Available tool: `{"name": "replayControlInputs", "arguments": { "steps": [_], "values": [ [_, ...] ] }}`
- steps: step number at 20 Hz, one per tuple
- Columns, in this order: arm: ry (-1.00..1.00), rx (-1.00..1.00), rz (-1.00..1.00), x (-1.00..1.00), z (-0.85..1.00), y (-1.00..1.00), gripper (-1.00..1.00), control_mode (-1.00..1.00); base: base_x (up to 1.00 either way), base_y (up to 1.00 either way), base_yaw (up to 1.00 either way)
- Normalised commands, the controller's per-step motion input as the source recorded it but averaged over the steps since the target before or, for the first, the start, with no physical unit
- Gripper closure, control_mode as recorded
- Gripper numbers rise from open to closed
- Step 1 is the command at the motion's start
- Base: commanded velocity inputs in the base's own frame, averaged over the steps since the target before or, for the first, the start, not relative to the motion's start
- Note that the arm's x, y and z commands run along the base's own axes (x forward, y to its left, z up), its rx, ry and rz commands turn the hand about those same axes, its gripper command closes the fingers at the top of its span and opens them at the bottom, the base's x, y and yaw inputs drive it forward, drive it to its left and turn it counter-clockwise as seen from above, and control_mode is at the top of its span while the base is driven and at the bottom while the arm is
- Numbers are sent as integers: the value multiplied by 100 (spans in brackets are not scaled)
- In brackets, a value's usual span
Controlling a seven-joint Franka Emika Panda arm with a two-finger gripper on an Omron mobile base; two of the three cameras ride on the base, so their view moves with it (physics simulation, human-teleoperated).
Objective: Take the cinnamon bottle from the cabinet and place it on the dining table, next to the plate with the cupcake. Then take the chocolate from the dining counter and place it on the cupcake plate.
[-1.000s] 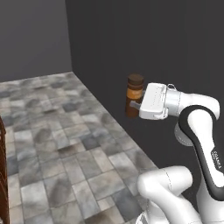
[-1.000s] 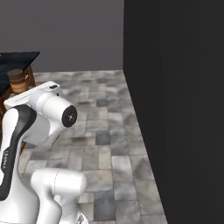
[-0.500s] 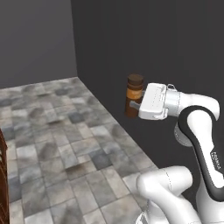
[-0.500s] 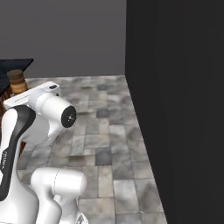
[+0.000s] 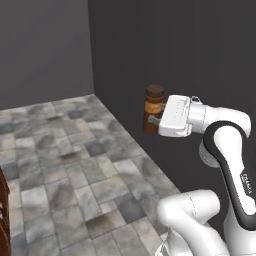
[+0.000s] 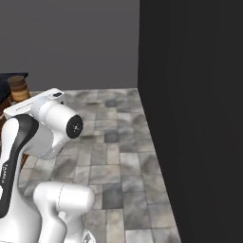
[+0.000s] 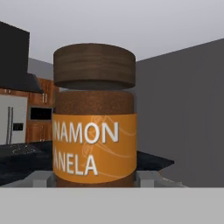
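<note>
The cinnamon bottle is a brown jar with a dark wooden cap and an orange band. It stands upright in mid-air over the tiled floor. My gripper is shut on its lower body, with the arm reaching right from the white hand. In the right base view the bottle's cap peeks out behind my arm at the far left. The hand view has the cinnamon bottle up close between my gripper. A black stone top, seemingly the dining table, lies behind it. The plate, cupcake and chocolate are out of view.
A dark wall stands close beside the arm; it is the tall dark wall in the right base view. Grey tiled floor spreads to the left. A reddish wooden edge shows at the far left. Wooden cabinets and a steel fridge stand far behind.
Both base views have shifted as a whole, so the base has moved. The bottle stays in the gripper in the same pose.
</note>
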Motion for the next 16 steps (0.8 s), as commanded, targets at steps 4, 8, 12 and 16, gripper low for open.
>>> {"name": "replayControlInputs", "arguments": {
  "steps": [4,8,12,16],
  "values": [
    [0,0,0,0,0,0,100,100,100,0,0],
    [0,0,0,0,0,0,100,100,100,0,1],
    [0,0,0,0,0,0,100,100,100,0,2],
    [0,0,0,0,0,0,100,100,100,0,2]
  ]
}}
